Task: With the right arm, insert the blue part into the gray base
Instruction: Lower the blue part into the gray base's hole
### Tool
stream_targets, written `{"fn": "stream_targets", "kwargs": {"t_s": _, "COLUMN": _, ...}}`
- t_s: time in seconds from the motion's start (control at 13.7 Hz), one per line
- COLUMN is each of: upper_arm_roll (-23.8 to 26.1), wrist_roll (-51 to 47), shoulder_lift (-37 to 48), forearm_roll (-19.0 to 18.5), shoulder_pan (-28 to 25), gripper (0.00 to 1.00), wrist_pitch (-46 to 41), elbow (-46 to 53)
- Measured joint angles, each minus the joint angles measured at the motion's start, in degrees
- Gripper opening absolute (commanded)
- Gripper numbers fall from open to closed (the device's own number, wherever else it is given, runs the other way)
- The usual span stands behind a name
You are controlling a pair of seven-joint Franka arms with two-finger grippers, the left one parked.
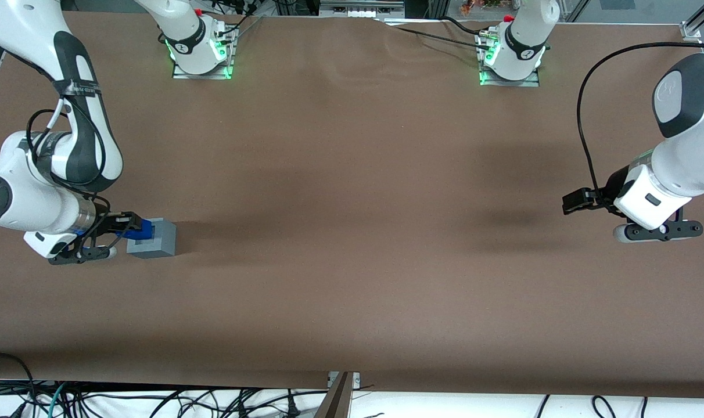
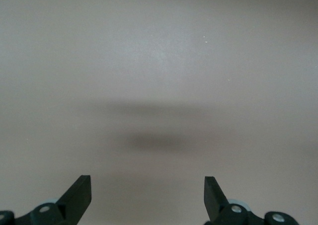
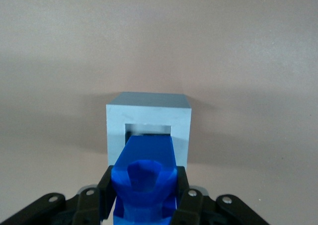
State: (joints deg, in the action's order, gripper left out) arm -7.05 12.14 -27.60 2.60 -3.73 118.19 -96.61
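Blue part (image 3: 145, 178), clamped in the pincer (image 3: 144, 197), hides the gray base's (image 3: 148, 119) recess.

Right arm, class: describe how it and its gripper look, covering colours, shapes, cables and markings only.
The right arm is white with rounded shells, black joint bands, a black cable and a silver wrist ring. Its gripper, beside the gray base, is black with two slim jaws.
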Motion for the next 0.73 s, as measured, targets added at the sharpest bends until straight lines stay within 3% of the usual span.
{"fn": "stream_targets", "kwargs": {"t_s": 0.73, "upper_arm_roll": 0.32, "wrist_roll": -0.01, "shoulder_lift": -1.40, "forearm_roll": 0.23, "shoulder_pan": -0.19, "gripper": 0.35, "wrist_pitch": 2.31, "elbow": -0.01}}
